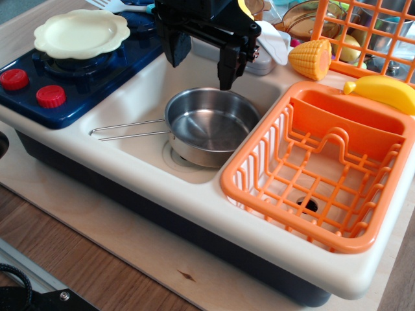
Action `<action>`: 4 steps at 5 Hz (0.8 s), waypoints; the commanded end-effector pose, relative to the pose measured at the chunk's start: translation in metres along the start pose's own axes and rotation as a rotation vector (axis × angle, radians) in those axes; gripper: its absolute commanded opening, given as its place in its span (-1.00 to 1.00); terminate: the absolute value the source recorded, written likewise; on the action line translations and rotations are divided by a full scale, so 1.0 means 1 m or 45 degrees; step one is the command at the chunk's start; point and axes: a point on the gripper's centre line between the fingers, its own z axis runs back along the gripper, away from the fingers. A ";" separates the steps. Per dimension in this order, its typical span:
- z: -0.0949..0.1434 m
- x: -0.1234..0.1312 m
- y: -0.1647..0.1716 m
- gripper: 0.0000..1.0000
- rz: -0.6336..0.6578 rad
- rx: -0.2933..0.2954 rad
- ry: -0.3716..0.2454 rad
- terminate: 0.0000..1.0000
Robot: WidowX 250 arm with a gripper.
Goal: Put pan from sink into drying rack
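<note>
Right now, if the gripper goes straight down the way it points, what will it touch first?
Probably the far rim of the pan. The gripper hangs open above it, one finger close over that rim. Depth is unclear from this view.

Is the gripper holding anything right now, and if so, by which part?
Nothing is held. The gripper hangs open above the far rim of the pan, its jaws apart with nothing between them. The pan sits in the sink, its wire handle untouched.

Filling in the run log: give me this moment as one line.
phase: approach | tool: open, above pan's far rim, not touching | pan: upright in sink, handle pointing left | rack: holds no dishes
</note>
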 end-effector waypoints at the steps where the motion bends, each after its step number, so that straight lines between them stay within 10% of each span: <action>1: 0.000 0.000 0.000 1.00 0.000 0.000 0.000 -1.00; 4: -0.012 0.001 0.002 1.00 0.322 0.138 -0.036 -1.00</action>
